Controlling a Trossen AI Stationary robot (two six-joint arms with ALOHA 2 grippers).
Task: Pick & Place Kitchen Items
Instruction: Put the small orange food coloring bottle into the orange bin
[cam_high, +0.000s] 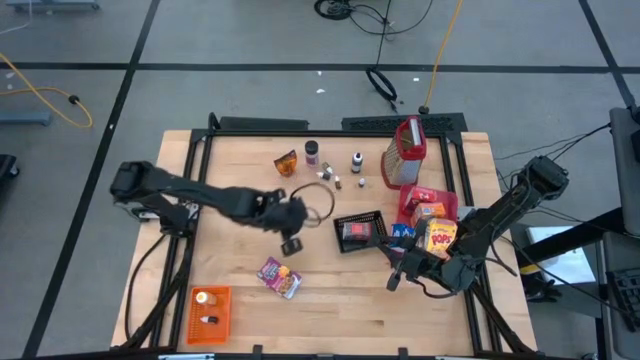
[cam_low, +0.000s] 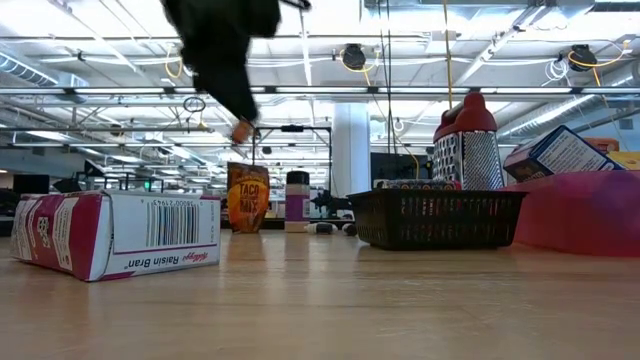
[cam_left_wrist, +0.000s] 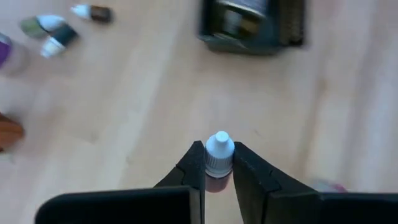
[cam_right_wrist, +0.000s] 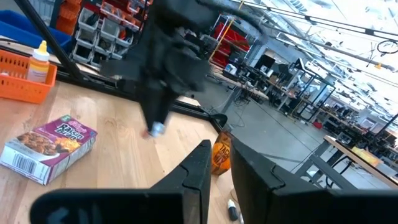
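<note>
aloft, small bottle (cam_left_wrist: 219, 151) over bare wood

Overhead straight down, low level across table (cam_high: 330, 300), wrists close above it; shared Raisin Bran box (cam_low: 115, 233).

1. Right gripper (cam_right_wrist: 217, 163), bottom centre, fingers nearly together, nothing between them.
2. Purple Raisin Bran box (cam_right_wrist: 50, 147) lies at left on the table (cam_right_wrist: 124, 155).
3. Orange crate (cam_right_wrist: 25, 78) upper left holds a small bottle (cam_right_wrist: 40, 61).
4. Left gripper (cam_right_wrist: 155, 127) hangs at centre, gripping a white-capped bottle (cam_right_wrist: 155, 130).
5. Orange packet (cam_right_wrist: 221, 155) stands behind the fingers.
</note>
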